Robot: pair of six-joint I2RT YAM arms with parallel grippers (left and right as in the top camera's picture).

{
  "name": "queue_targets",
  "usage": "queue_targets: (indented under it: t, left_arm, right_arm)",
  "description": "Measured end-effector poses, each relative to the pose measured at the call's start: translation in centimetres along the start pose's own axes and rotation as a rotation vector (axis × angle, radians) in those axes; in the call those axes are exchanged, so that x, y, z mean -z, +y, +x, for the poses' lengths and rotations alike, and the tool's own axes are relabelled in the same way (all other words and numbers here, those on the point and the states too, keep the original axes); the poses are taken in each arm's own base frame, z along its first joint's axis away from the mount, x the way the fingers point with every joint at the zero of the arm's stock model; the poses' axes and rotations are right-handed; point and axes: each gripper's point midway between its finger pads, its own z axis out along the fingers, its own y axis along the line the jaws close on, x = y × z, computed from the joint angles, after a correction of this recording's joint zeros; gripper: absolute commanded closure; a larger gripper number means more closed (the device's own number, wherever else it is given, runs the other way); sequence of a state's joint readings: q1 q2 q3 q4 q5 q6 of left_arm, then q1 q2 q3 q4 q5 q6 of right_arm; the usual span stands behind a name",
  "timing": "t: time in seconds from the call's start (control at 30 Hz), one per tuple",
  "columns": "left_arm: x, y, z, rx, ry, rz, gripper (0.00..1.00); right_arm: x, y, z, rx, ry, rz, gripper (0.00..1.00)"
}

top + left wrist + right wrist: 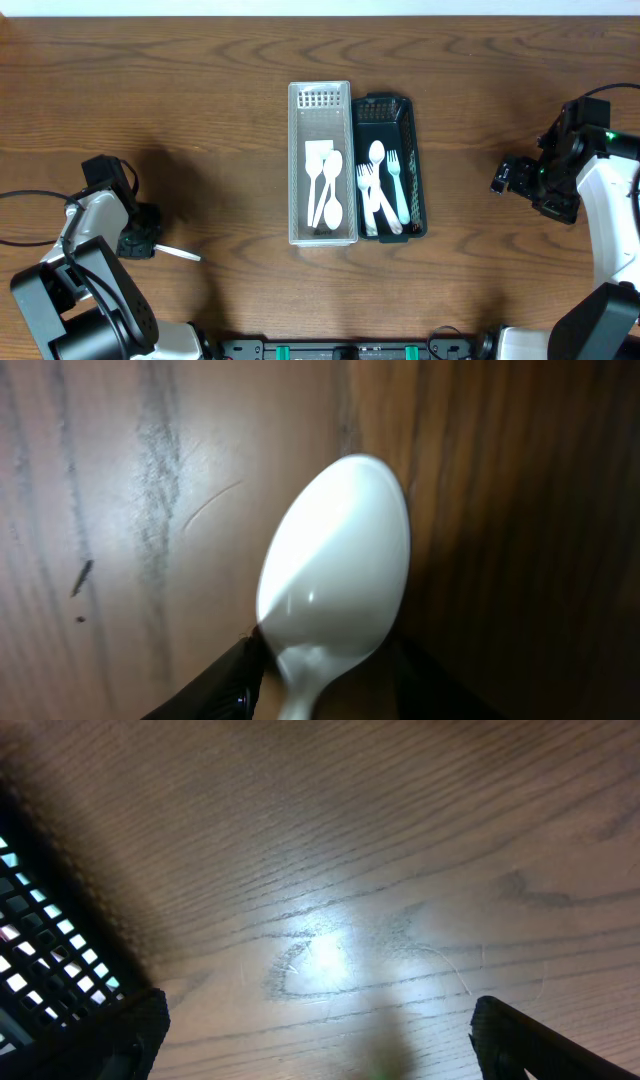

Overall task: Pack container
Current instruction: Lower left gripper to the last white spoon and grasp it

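Step in hand: picking up a loose spoon (335,560) at the left side of the table (200,100), well apart from both trays.

Left gripper (148,245) is down at the spoon. In the wrist view its jaws sit part-open on either side of the spoon's neck, and the bowl pokes out past the fingertips. One finger looks to be touching the neck. The view is too tight to tell whether both pads are actually clamped on it, so I can't call it grasped.

Right gripper (320,1050) has its jaws spread wide and nothing between them. It hovers over bare wood just beside the black basket (420,170).

The white tray (293,170) already has spoons in it. The black basket holds forks plus one spoon.

Next move, as I read it: get a firm pinch on the neck, lift clear, carry to the centre and drop the spoon in the white tray with the other spoons. A thin neck could twist in the grip, so the lift should be slow.
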State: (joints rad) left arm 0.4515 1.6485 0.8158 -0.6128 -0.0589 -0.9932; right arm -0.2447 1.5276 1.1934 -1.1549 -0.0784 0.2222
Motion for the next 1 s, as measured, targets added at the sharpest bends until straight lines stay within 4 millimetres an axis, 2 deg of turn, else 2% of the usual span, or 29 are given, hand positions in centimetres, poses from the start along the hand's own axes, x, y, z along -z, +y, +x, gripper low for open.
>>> queue_targets:
  t: [0.1, 0.23, 0.43, 0.8, 1.0]
  left_arm:
    - [0.0, 0.7, 0.5, -0.031, 0.022, -0.029, 0.56]
    - [0.1, 1.5, 1.0, -0.054, 0.045, -0.06, 0.63]
    - [0.1, 2.2, 1.5, -0.082, 0.07, -0.084, 0.94]
    - [0.1, 2.1, 1.6, -0.101, 0.074, -0.083, 0.94]
    - [0.4, 1.9, 1.9, -0.197, 0.095, -0.078, 0.94]
  right_arm:
    - [0.0, 0.0, 0.0, 0.0, -0.001, 0.0, 0.01]
    - [0.0, 0.0, 0.0, 0.0, -0.001, 0.0, 0.01]
    - [0.0, 0.0, -0.1, 0.0, -0.003, -0.001, 0.01]
    - [0.0, 0.0, -0.1, 0.004, -0.004, -0.001, 0.01]
    - [0.0, 0.0, -0.2, 0.007, -0.007, -0.002, 0.01]
